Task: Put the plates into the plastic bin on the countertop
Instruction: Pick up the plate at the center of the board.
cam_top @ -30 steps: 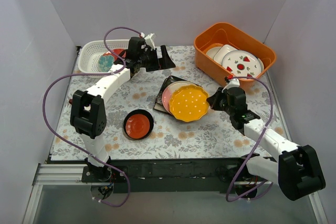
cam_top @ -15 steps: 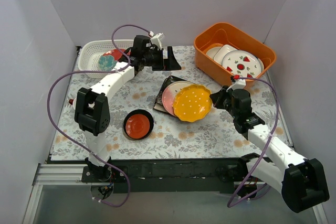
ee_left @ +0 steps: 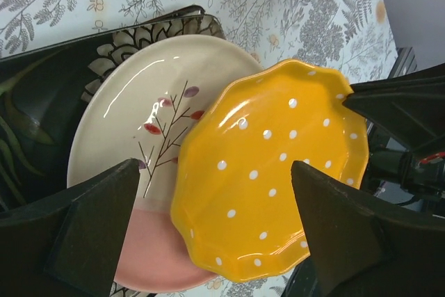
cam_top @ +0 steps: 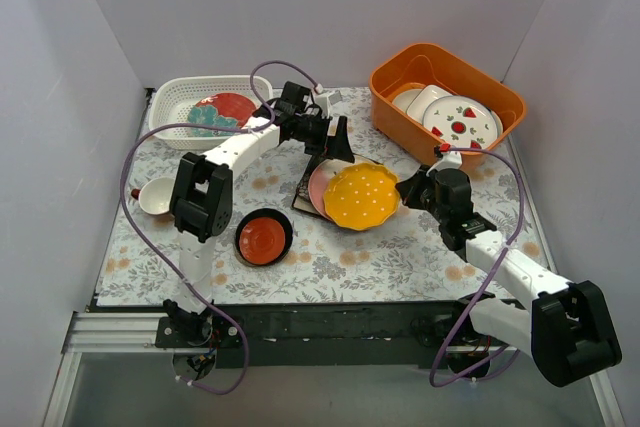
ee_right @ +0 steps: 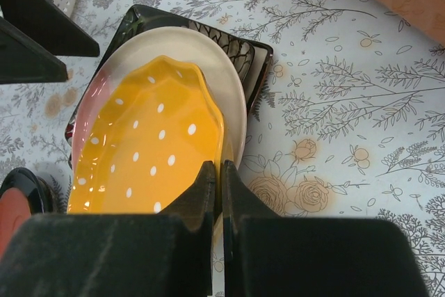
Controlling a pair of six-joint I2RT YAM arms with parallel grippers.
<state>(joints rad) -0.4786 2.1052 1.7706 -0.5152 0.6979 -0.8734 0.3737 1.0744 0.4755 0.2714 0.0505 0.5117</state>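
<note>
While the right gripper (ee_right: 217, 175) pinches the yellow scalloped dotted plate (cam_top: 361, 195), the left gripper (ee_left: 215, 213) hovers wide open above; likely next, a handover toward the far-left white perforated plastic bin (cam_top: 163, 109).

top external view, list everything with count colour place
plastic bin: 1, white, far left
teal plate: 1, teal and red, in plastic bin
tub: 1, orange, far right
plates: 3 or more, white, one with strawberries, in tub
dotted plate: 1, yellow, atop centre stack
pink plate: 1, pink, under it
square plate: 1, dark floral, stack bottom
dish: 1, red, near left
cup: 1, white, left edge
left end effector: 1, black, open over stack
right end effector: 1, black, shut on dotted plate
</note>
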